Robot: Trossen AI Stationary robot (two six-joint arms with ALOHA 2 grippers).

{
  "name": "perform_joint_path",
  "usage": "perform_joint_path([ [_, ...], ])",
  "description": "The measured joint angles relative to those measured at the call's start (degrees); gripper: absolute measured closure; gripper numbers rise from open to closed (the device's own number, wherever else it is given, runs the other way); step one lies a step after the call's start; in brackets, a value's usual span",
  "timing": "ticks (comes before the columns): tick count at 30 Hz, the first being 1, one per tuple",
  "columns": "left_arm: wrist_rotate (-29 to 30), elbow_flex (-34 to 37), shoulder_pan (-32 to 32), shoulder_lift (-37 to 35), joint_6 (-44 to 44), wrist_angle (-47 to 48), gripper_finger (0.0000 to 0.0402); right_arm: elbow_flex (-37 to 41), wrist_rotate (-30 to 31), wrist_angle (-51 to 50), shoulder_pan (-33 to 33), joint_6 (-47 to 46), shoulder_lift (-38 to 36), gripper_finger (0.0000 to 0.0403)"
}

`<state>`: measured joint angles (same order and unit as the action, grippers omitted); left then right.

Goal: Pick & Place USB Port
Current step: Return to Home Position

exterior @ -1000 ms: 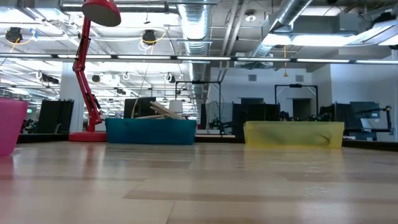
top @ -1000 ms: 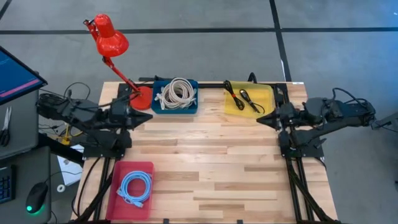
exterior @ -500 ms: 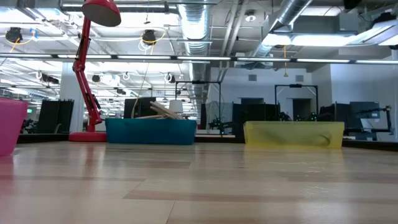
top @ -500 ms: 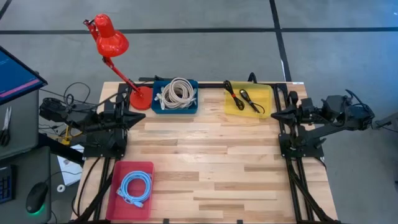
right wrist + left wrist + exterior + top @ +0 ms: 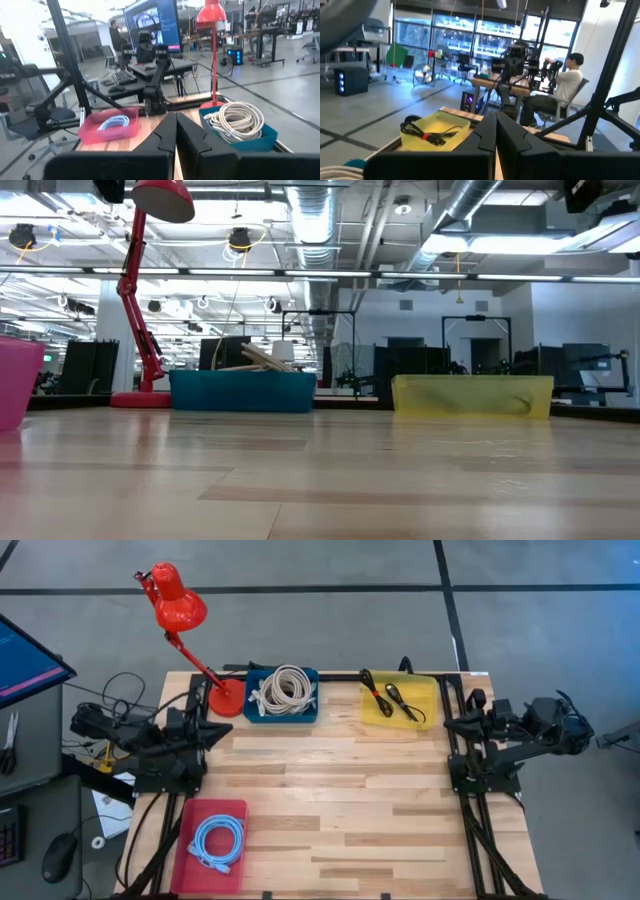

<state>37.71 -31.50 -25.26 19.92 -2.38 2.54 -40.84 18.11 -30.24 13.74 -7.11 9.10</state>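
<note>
Three bins stand on the wooden table. The yellow bin (image 5: 425, 700) at the far right holds black cables with a red tie (image 5: 388, 695), also seen in the left wrist view (image 5: 427, 134). The blue bin (image 5: 310, 712) holds a coiled white cable (image 5: 283, 690). The pink bin (image 5: 228, 810) at the near left holds a coiled light-blue cable (image 5: 216, 840). My left gripper (image 5: 212, 730) is shut and hangs at the table's left edge. My right gripper (image 5: 445, 726) is shut at the right edge. Neither touches anything.
A red desk lamp (image 5: 178, 602) stands with its base (image 5: 226, 698) at the table's far left, beside the blue bin. Bare wood (image 5: 330, 790) spans the table's middle. A seated person (image 5: 565, 85) and desks show in the room beyond.
Both arms have drawn back from the table's middle: the left gripper toward the left edge, the right gripper toward the right edge. Both fold in over their bases. The bins and cables have stayed in place.
</note>
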Motion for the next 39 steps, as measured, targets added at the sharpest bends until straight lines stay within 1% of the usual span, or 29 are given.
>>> perform_joint_path([
  [3,0.02,2.27,-0.02,-2.09,0.78,-1.18,0.0399,2.02,0.00,2.04,0.00,-0.02,-2.69,0.0403],
  [11,0.02,6.13,-0.02,-9.21,0.79,-1.86,0.0399,3.81,0.18,2.37,0.00,-0.01,-8.55,0.0403],
  [13,0.02,6.80,-0.02,-11.18,1.59,-1.88,0.0399,4.17,1.13,2.78,0.00,0.00,-8.81,0.0403],
  [17,0.04,8.32,-0.02,-15.20,2.49,-1.81,0.0399,4.37,2.95,0.53,0.00,0.17,-8.79,0.0403],
  [22,0.02,10.14,0.00,-19.35,2.93,-1.65,0.0399,5.06,2.98,0.22,0.01,-0.31,-8.80,0.0403],
  [26,0.02,10.66,0.02,-19.80,4.65,-1.70,0.0399,5.05,2.97,0.23,0.01,-0.40,-8.80,0.0403],
  [39,-0.28,10.72,0.02,-19.83,5.51,-1.34,0.0399,5.62,2.95,0.84,0.01,-0.45,-8.82,0.0403],
])
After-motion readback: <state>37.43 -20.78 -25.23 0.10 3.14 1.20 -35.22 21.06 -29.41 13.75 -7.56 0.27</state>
